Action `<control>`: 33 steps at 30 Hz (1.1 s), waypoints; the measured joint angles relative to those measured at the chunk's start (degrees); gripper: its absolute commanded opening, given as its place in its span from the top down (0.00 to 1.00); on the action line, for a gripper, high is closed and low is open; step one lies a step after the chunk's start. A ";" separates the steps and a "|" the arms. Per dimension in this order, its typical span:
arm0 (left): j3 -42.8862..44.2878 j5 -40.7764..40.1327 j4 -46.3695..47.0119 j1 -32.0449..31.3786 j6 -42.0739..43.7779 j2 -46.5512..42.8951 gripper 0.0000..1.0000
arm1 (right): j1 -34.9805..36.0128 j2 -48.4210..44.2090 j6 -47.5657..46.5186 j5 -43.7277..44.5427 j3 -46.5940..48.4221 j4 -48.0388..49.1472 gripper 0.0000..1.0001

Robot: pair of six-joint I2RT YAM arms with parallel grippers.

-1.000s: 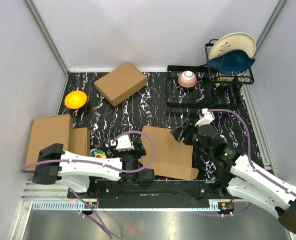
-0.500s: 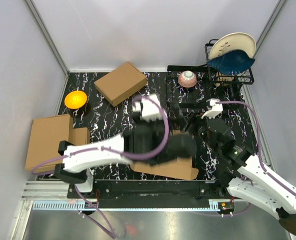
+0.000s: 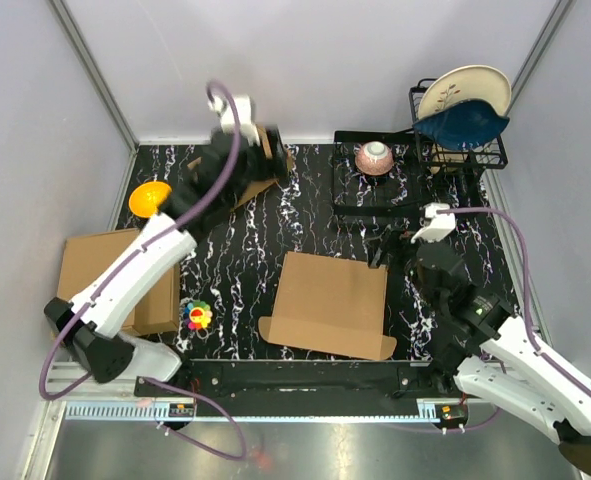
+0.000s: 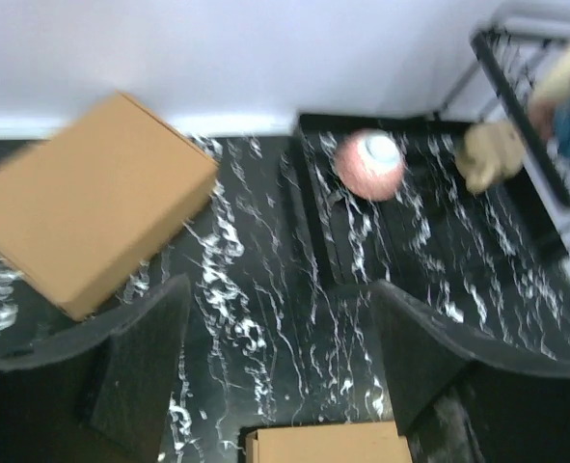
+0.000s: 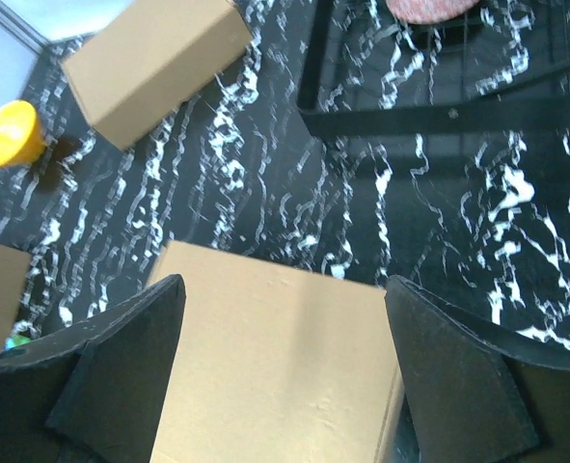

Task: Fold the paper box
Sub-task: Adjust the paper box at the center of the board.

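Paper box (image 3: 330, 305) mid-table, smaller box (image 4: 92, 203) behind it leftward (cardboard slab (image 3: 95, 265) far left), bowl (image 3: 375, 157) behind right

Left hand (image 4: 280, 294) spread wide above the marbled table (image 4: 246, 241) — small brown box (image 4: 87, 198) at left, pink bowl (image 4: 371, 164) at right.

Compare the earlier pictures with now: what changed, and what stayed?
The left gripper swung from the near-left edge of the paper box up to the far side, near the small brown box. The right gripper drew back from the far-right corner, jaws open. The paper box stayed flat in place; nothing is held.
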 measured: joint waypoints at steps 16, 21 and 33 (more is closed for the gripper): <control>-58.45 23.04 28.63 -15.98 -7.78 -12.92 0.26 | 0.00 3.89 12.09 -7.56 -14.99 -4.37 0.14; -58.49 21.42 31.26 -16.94 -9.38 -9.35 0.28 | 0.00 8.63 14.58 -8.26 -15.26 -2.89 0.14; -60.30 15.23 41.09 -16.79 -15.15 -0.59 0.32 | 0.00 10.69 18.93 -6.71 -18.10 -1.86 0.13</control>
